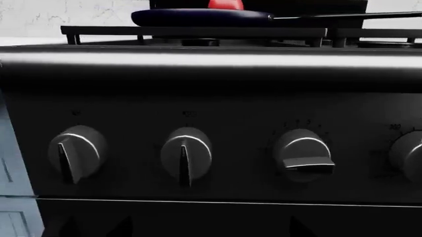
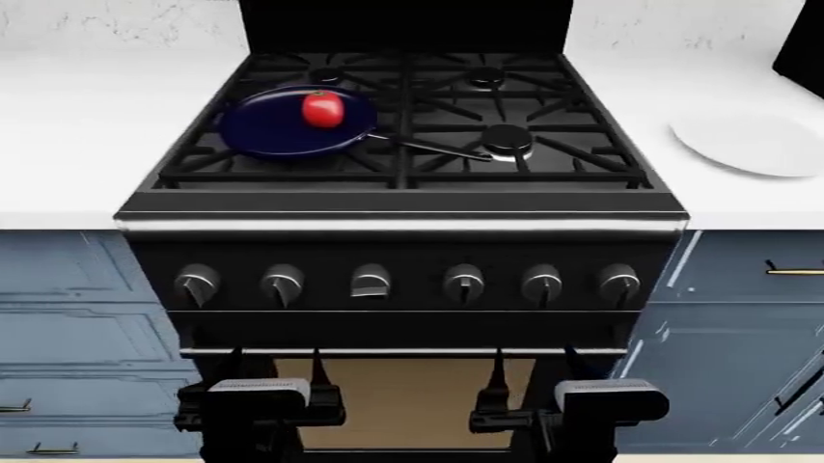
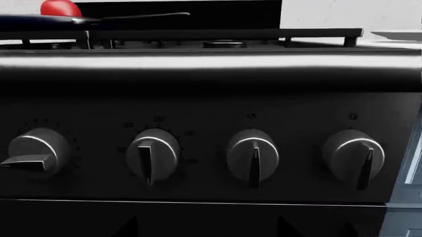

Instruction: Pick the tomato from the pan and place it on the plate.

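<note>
The red tomato sits in the dark blue pan on the stove's front left burner, with the pan's handle pointing right. The white plate lies on the counter to the right of the stove. Both grippers hang low in front of the oven door, far below the pan. My left gripper and right gripper are open and empty. In the left wrist view the tomato and pan show above the stove's front edge. They also show in the right wrist view, tomato and pan.
The black stove has several knobs along its front panel and raised burner grates. White counters flank it, with blue cabinets below. A dark object stands at the far right edge.
</note>
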Available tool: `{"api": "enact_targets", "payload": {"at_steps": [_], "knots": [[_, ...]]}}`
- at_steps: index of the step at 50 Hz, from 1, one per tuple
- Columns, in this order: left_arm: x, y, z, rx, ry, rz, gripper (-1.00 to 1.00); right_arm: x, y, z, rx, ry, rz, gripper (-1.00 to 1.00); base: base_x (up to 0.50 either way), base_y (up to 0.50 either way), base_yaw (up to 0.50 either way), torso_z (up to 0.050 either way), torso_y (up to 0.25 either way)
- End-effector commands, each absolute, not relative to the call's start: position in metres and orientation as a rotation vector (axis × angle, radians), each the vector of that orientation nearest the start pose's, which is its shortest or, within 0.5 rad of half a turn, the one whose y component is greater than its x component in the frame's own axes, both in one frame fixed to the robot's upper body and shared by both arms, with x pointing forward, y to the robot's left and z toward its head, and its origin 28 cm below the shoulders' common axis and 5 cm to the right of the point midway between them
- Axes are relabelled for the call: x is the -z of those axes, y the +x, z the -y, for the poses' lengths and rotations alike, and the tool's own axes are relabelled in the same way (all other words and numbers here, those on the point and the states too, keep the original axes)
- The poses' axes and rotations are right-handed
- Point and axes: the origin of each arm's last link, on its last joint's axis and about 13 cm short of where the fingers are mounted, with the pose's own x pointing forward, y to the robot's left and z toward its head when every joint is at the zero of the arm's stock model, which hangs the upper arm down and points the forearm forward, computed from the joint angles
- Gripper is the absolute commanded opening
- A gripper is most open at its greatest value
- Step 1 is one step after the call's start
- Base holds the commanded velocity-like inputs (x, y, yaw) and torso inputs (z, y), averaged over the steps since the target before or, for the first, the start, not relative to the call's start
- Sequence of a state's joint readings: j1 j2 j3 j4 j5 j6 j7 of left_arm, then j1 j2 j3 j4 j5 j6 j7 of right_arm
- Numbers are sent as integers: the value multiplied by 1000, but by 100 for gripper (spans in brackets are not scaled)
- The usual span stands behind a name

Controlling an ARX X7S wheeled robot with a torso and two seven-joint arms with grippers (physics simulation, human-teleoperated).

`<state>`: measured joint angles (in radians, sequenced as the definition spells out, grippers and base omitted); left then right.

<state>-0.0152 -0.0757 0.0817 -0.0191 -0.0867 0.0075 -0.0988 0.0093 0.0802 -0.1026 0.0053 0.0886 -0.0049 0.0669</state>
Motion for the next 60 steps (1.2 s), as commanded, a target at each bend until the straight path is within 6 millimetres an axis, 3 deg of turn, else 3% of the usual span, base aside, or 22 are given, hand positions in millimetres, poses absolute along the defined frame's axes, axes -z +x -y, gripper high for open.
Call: {"api": "enact_targets", "payload": {"at_steps": [1,18,33,35,41,45,49,53,60], "knots": [[-12,213,-207,-22,-11,-4,100,-13,211,94,-39,8,-2,100,0,500,0,0,0],[-13,214,-208,-30,-13,-1,100,-12,212,93,-56,1,-13,100,0,116,0,0,0],[-18,214,-210,-50,-14,16,100,-11,212,93,-63,-7,-16,100,0,367,0,0,0],[-33,214,-213,-66,-22,65,100,-11,212,93,-62,-2,-16,100,0,0,0,0,0],[-162,192,-250,-209,-216,440,100,-11,212,93,-64,1,-22,100,0,0,0,0,0],[-216,158,-278,-313,-379,679,100,-12,212,93,-64,3,-24,100,0,0,0,0,0],[-238,125,-296,-377,-509,840,100,-12,212,92,-68,3,-26,100,0,0,0,0,0],[-243,101,-312,-431,-620,956,100,-12,211,91,-72,10,-25,100,0,0,0,0,0],[-239,93,-320,-494,-672,1008,100,-13,212,91,-78,14,-21,100,0,0,0,0,0]]}}
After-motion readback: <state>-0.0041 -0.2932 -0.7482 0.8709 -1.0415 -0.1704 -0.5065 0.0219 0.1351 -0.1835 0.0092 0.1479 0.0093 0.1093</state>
